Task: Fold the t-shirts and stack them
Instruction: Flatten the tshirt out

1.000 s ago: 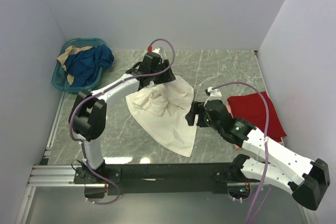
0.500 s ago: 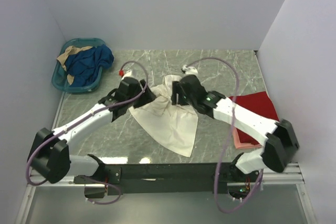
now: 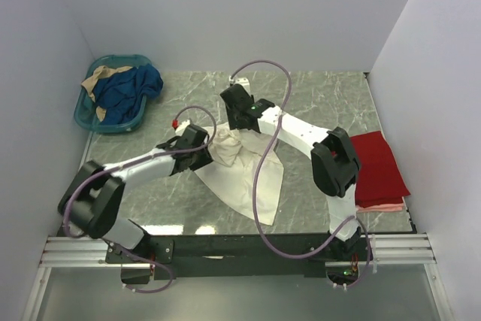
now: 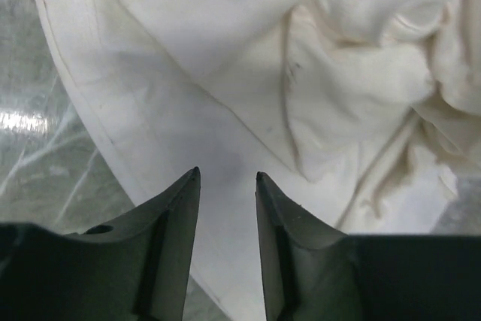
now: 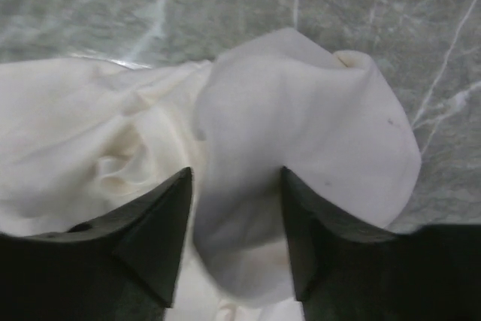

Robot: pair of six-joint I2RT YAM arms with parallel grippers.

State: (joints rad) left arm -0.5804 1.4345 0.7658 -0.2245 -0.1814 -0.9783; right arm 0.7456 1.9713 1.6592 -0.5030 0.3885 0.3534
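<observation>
Plain white walls [image 3: 225, 13] on three sides. Grey-green marbled table [image 3: 316, 95], glossy, with pale veins.

Far left corner: teal basket [image 3: 120, 58] against the wall, with a blue cloth [image 3: 128, 89] heaped in it and a tan cloth [image 3: 98, 77] at its far left side.

Middle of table: cream shirt [image 3: 244, 178], crumpled. Its far part is bunched into folds. Its near part lies flatter and tapers to a point toward the arm bases.

Right side, close to the wall: red shirt [image 3: 379, 167], folded flat, lying on a pink shirt [image 3: 376, 205] of which only the near edge shows. This pair sits well apart from the cream shirt.

Left gripper [image 3: 210, 152] is low at the cream shirt's left edge. In the wrist view the left gripper [image 4: 225, 178] has its fingers set a little apart with nothing pinched between the tips. Flat cream cloth [image 4: 225, 58] and a hem line lie under them, with bare table at the left.

Right gripper [image 3: 234, 127] reaches in over the shirt's far bunched end, its arm coming from the right. In the wrist view the right gripper [image 5: 237, 174] has its fingers parted, and a rounded fold of the cream cloth [image 5: 301, 133] fills the gap between them. Cannot tell whether they are clamping that fold. Bare table lies beyond it.
</observation>
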